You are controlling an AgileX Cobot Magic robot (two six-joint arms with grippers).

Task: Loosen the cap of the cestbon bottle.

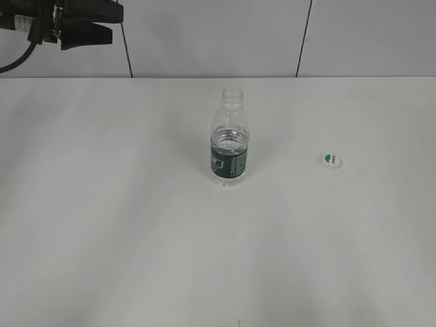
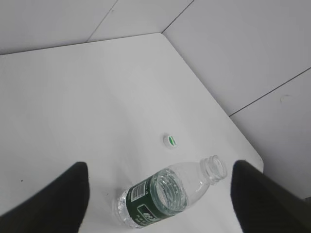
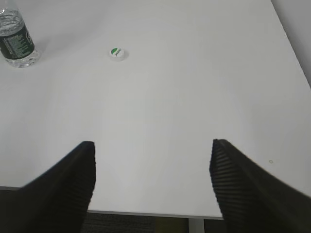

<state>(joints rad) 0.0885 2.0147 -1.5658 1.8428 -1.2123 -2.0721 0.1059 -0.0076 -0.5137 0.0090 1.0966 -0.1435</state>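
Cap (image 1: pixel 332 160) off and lying on the table (image 1: pixel 102 238), well apart from the bottle (image 1: pixel 229 139), which stands upright mid-table with its neck bare, so I judge the loosening done. My left gripper (image 2: pixel 160 194) and right gripper (image 3: pixel 151 179) both gape wide, holding nothing, clear of both.

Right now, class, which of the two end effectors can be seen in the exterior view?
The left end effector, at the top left corner above the table, open and empty. The right one shows only in its own wrist view, also open.
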